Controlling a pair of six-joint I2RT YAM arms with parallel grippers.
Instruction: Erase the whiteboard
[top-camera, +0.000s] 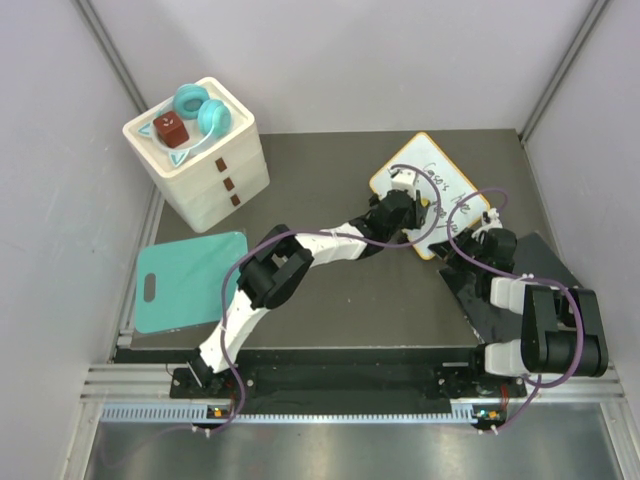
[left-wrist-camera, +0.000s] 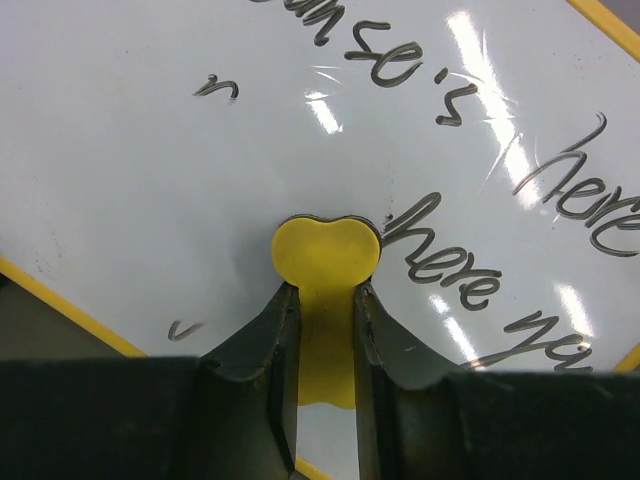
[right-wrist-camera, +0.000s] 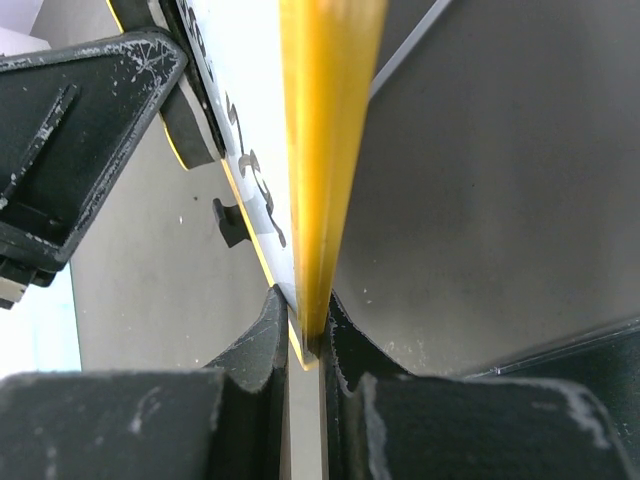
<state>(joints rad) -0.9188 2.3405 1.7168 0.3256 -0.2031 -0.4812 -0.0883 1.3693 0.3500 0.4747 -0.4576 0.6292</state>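
Whiteboard (top-camera: 446, 178) lies at upper right of centre in the top view, on the dark table (top-camera: 330, 175), corner pointing toward the arms. Whether it lies flat or is propped slightly, cannot tell.

Right gripper (right-wrist-camera: 309, 308): fingers pinched shut on the yellow frame (right-wrist-camera: 325, 120) at the board's edge, one finger on each face. Judged to be steadying the board.

Left gripper (left-wrist-camera: 325, 292): closed on a yellow heart-shaped eraser (left-wrist-camera: 325, 248), whose head is pressed to the white surface near the middle of the left wrist view.

Progress:
- Left and lower left of the left wrist view is mostly clean; only a small "r"-like stroke and a short tick near the frame show there.
- Handwriting (left-wrist-camera: 560, 190) is intact across the top and right of that view: part of a word ending in "'s", "here" twice, and more running off the lower right.
- The eraser head sits touching the start of the lower "here".

Judgement: partly done, well under finished. Left to do: sweep rightward and upward over the written lines, then go back for the stray marks.

Elsewhere in the top view: teal cutting board (top-camera: 185, 280) at lower left, white drawer box (top-camera: 215, 170) at upper left, grey slab (top-camera: 520, 270) at right.
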